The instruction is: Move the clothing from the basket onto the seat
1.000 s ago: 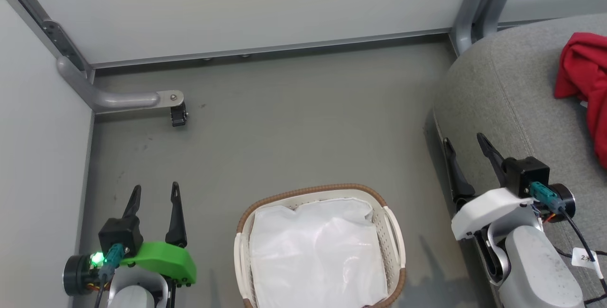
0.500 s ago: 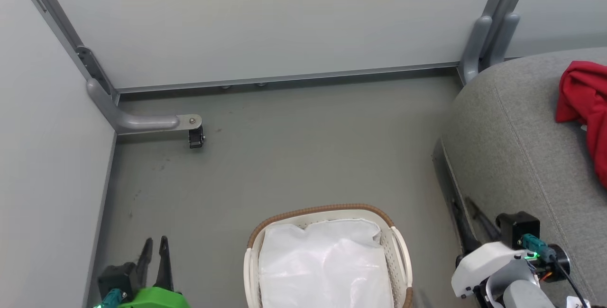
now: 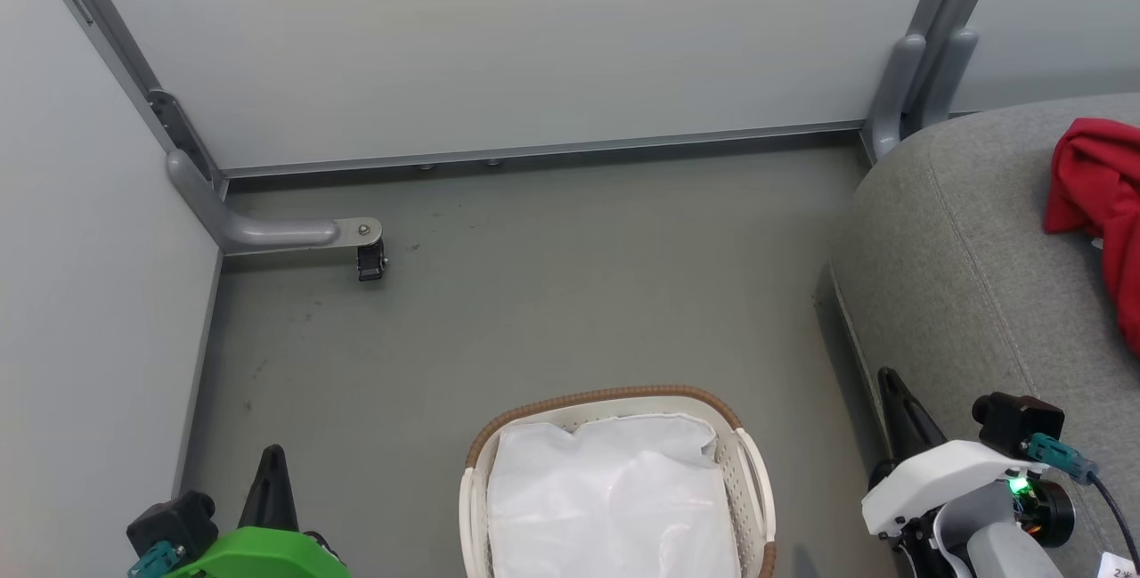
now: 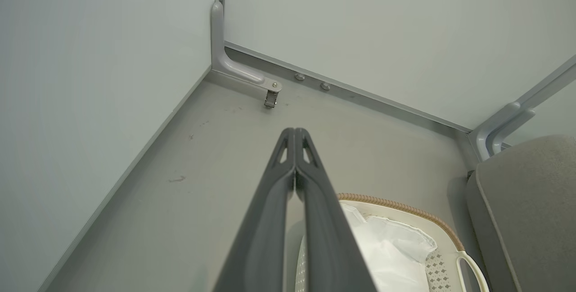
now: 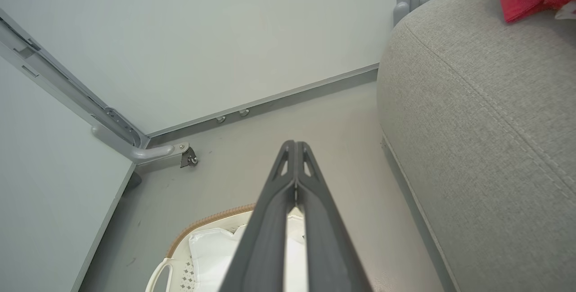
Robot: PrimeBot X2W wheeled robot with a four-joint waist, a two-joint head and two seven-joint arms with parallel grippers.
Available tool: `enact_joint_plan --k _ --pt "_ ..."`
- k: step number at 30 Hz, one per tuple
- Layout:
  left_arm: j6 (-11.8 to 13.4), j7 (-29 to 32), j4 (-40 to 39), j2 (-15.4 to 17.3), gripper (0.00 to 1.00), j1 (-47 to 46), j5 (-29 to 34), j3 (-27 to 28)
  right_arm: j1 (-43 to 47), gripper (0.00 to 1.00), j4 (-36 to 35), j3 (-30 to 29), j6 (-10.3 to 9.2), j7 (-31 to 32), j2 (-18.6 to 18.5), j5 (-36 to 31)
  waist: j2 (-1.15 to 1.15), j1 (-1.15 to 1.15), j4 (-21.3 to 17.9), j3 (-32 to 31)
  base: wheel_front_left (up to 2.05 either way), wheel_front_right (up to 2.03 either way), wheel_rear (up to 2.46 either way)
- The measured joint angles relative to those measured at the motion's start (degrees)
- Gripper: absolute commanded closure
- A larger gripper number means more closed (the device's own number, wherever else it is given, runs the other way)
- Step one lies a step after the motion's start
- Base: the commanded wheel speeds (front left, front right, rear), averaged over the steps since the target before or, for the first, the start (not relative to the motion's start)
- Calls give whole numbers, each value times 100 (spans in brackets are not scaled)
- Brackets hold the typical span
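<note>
Clothing of bright red soft fabric [image 3: 1100, 195] is cut off by the head view's right edge, so its full shape, trim and any print cannot be made out. What shows is a crumpled heap with deep folds. It lies on the large grey fabric-upholstered seat [image 3: 962, 275], right of and beyond the oval cream plastic basket with a brown woven rim [image 3: 606, 398]. The basket's near end is cut off at the bottom edge, and a white fabric liner [image 3: 614, 498] covers its inside. Left of the basket, the left gripper [image 4: 294, 130] has its jaws pressed together on nothing. Right of the basket, the right gripper [image 5: 294, 142] is likewise closed and empty. A second ago both pairs of jaws stood apart. Beyond the basket are the grey floor [image 3: 552, 311], a small black caster on a grey metal bracket [image 3: 370, 259] and pale wall panels [image 3: 499, 44]. The clothing lies on the seat as before.
</note>
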Motion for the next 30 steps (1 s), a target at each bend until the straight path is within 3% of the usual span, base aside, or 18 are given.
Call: enact_joint_plan --k 30 --pt "-99 644 -492 1 100 -64 -2569 171 131 100 -547 -180 0 648 -9 2632 0 0 47 -69 0 0 0"
